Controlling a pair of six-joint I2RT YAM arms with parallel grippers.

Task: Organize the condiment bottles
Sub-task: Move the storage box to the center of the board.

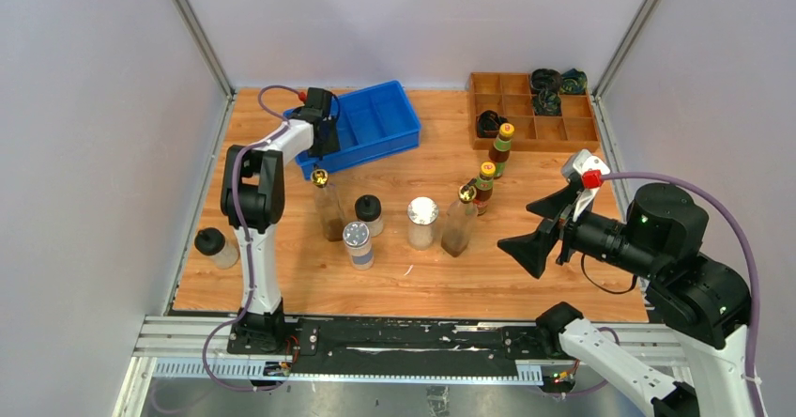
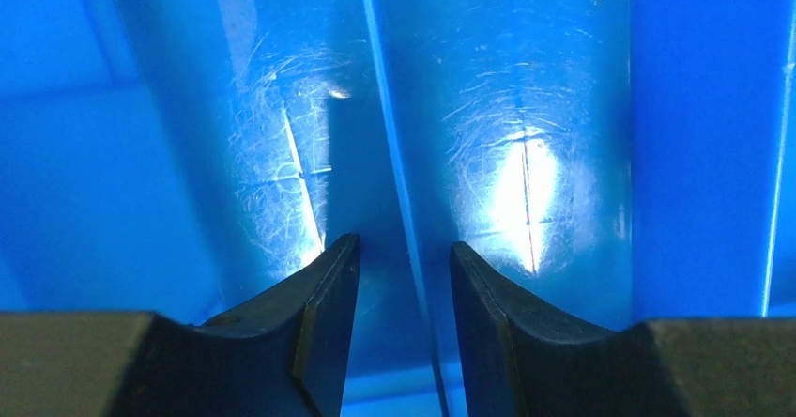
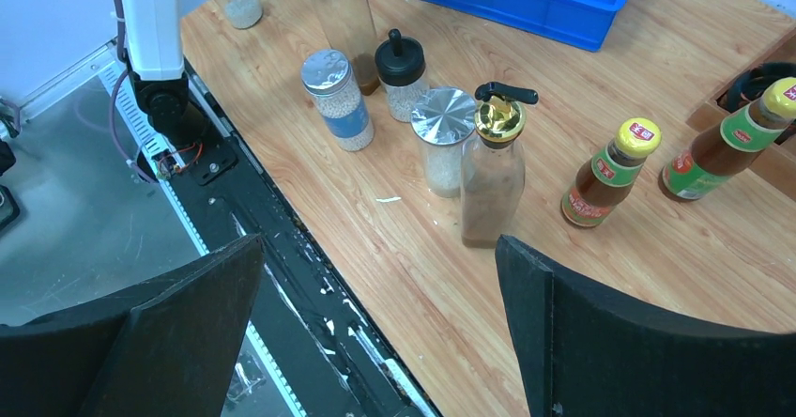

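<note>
Six bottles stand mid-table: a gold-spouted cruet (image 1: 328, 208), a black-capped jar (image 1: 369, 214), a silver-lidded shaker (image 1: 358, 245), a second shaker (image 1: 422, 223), a second cruet (image 1: 459, 222) and a yellow-capped sauce bottle (image 1: 483, 187). Another sauce bottle (image 1: 500, 148) stands behind it. A second black-capped jar (image 1: 215, 247) stands alone at the left edge. My left gripper (image 1: 324, 143) is at the blue bin's (image 1: 375, 121) near-left corner; its fingers (image 2: 329, 323) stand slightly apart astride a thin blue wall (image 2: 399, 182), not touching it. My right gripper (image 1: 543, 227) is wide open and empty, right of the second cruet (image 3: 492, 168).
A wooden divided tray (image 1: 554, 128) stands at the back right with dark coiled items (image 1: 546, 84) in its cells. The black rail (image 1: 413, 334) runs along the table's near edge. Grey walls close in the left, back and right sides.
</note>
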